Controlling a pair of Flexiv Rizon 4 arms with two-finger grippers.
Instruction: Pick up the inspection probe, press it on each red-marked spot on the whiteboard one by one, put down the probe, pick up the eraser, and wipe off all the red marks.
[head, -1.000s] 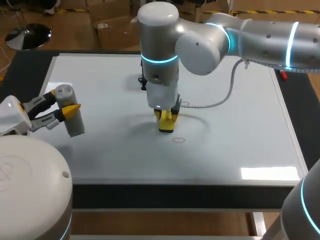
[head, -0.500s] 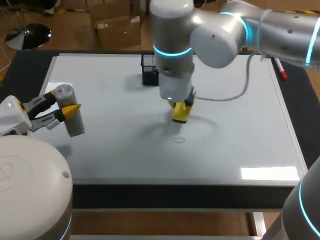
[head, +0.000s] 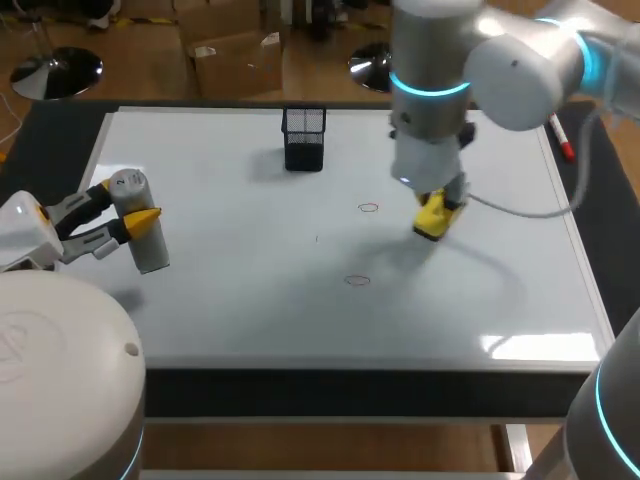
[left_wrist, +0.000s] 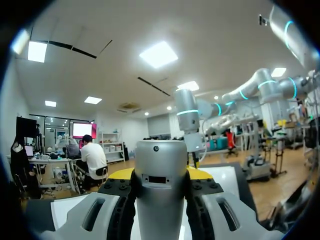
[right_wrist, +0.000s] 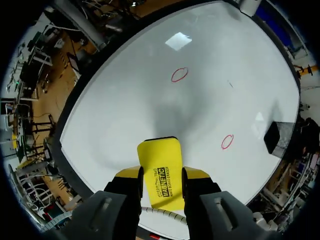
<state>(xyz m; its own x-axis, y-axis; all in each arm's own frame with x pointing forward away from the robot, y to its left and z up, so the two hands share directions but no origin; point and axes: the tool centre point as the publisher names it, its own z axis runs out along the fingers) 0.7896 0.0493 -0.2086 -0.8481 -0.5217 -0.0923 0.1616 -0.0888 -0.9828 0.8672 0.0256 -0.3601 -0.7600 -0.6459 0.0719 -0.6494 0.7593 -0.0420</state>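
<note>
The grey cylindrical probe (head: 140, 232) stands upright in my left gripper (head: 135, 222), which is shut on it above the whiteboard's (head: 220, 300) left edge. In the left wrist view the probe (left_wrist: 161, 190) fills the gap between the fingers of that gripper (left_wrist: 161, 175). My right gripper (head: 435, 212) is shut on the yellow eraser (head: 432, 218) over the board's right half. Two red rings remain: one (head: 368, 208) just left of the eraser, one (head: 357, 280) nearer the front. The right wrist view shows the eraser (right_wrist: 161, 172) in the gripper (right_wrist: 160, 176), with both rings (right_wrist: 179, 74) (right_wrist: 227, 142) ahead of it.
A black mesh holder (head: 304, 138) stands at the back middle of the board and shows beside the ring in the right wrist view (right_wrist: 278, 137). A red marker (head: 565, 142) lies at the board's right rim. A small dark tick (head: 317, 238) marks the middle.
My right arm has carried the eraser from the board's middle to the right and back, uncovering the far red ring. The left arm and the probe have not moved.
</note>
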